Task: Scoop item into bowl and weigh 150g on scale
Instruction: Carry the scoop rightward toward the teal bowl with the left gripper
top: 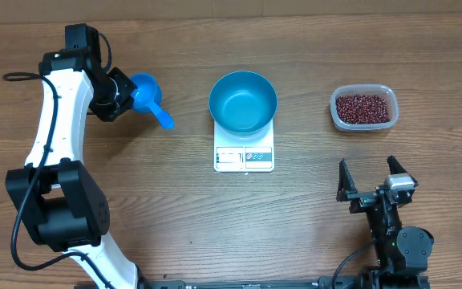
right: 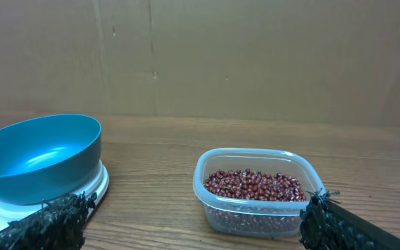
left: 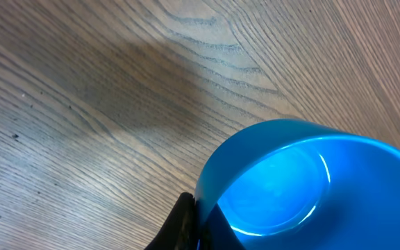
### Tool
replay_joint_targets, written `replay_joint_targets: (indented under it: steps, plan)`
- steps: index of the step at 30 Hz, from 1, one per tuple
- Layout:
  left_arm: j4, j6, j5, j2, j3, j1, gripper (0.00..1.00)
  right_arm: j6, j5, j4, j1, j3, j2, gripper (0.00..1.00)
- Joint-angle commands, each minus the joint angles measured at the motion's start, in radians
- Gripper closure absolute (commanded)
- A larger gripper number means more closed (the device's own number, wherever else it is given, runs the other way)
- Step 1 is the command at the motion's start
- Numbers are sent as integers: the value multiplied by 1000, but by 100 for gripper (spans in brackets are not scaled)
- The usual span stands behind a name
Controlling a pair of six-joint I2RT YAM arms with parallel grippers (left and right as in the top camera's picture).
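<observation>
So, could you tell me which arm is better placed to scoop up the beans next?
Probably the left arm: its jaws are shut on the blue scoop, beside the bowl. The right arm's jaws stand open and empty, though nearer the beans.

Matt brown wooden table (top: 183, 217) with wavy grain lines. Smooth, shiny blue plastic bowl (top: 243, 103) and scoop (left: 311, 180). Smooth white plastic scale (top: 244, 157). Clear plastic tub (right: 255, 212), a bit cloudy. Small, shiny red-brown beans (right: 252, 184). Rough black finger pads (right: 51, 221).
</observation>
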Motion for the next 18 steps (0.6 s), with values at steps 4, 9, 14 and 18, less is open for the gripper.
replay_joint_targets:
  steps: [4, 9, 14, 18]
  plan:
    - [-5, -55, 12, -19, 27, -2, 96, -5, -2, 5, 6, -11, -6, 0]
    - [-5, -55, 12, -19, 27, -2, 96, -5, -2, 5, 6, -11, -6, 0]
    - [-16, -55, 12, -19, 27, -2, 96, -5, -2, 5, 6, -11, -6, 0]
    - [-24, -55, 12, -19, 27, -2, 96, -5, -2, 5, 6, -11, -6, 0]
